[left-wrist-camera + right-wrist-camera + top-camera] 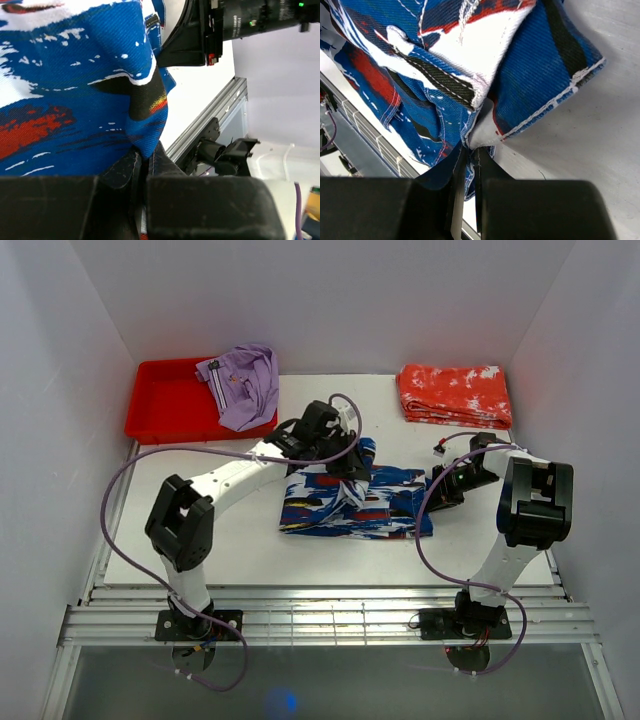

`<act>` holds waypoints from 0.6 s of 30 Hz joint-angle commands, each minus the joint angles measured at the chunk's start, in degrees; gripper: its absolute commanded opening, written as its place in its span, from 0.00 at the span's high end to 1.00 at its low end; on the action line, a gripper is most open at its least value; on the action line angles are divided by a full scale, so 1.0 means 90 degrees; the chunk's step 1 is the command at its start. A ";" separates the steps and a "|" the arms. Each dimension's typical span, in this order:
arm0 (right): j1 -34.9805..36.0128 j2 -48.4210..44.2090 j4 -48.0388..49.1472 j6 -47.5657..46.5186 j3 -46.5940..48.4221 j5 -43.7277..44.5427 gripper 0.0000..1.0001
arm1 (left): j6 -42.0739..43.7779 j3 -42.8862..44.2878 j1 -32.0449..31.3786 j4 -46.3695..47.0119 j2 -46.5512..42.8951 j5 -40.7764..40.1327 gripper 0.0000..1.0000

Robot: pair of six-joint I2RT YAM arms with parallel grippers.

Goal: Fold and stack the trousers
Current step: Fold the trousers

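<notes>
The trousers (350, 505), in a blue, white, black and red streaked print, lie partly folded in the middle of the white table. My left gripper (350, 472) is shut on a fold of the trousers (90, 90) at their upper middle, with cloth pinched between the jaws (144, 160). My right gripper (438, 490) is shut on the right edge of the trousers (470, 65), with the hem caught between its jaws (472, 150).
A red tray (165, 400) at the back left holds a lilac garment (243, 385). A folded orange-red garment with white splotches (455, 393) lies at the back right. A metal rail (320, 618) runs along the table's near edge.
</notes>
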 commanded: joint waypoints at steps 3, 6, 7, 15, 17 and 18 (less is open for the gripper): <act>0.0056 -0.0205 0.0193 -0.0056 -0.0082 -0.0421 0.92 | -0.0929 0.0502 -0.0305 0.0961 0.0812 -0.0069 1.00; 0.0056 -0.0215 0.0183 -0.0076 -0.0131 -0.0480 0.92 | -0.1154 0.0755 -0.0500 0.1234 0.1271 -0.0186 1.00; 0.0056 -0.0206 0.0193 -0.0086 -0.0150 -0.0499 0.92 | -0.1232 0.0824 -0.0549 0.1284 0.1446 -0.0205 1.00; 0.0065 -0.0235 0.0222 -0.0086 -0.0218 -0.0558 0.92 | -0.1438 0.1254 -0.0804 0.1372 0.1702 -0.0371 1.00; 0.0065 -0.0254 0.0242 -0.0086 -0.0238 -0.0568 0.92 | -0.1467 0.1283 -0.0813 0.1343 0.1663 -0.0381 1.00; 0.0065 -0.0254 0.0232 -0.0086 -0.0238 -0.0587 0.92 | -0.1467 0.1312 -0.0852 0.1294 0.1644 -0.0391 1.00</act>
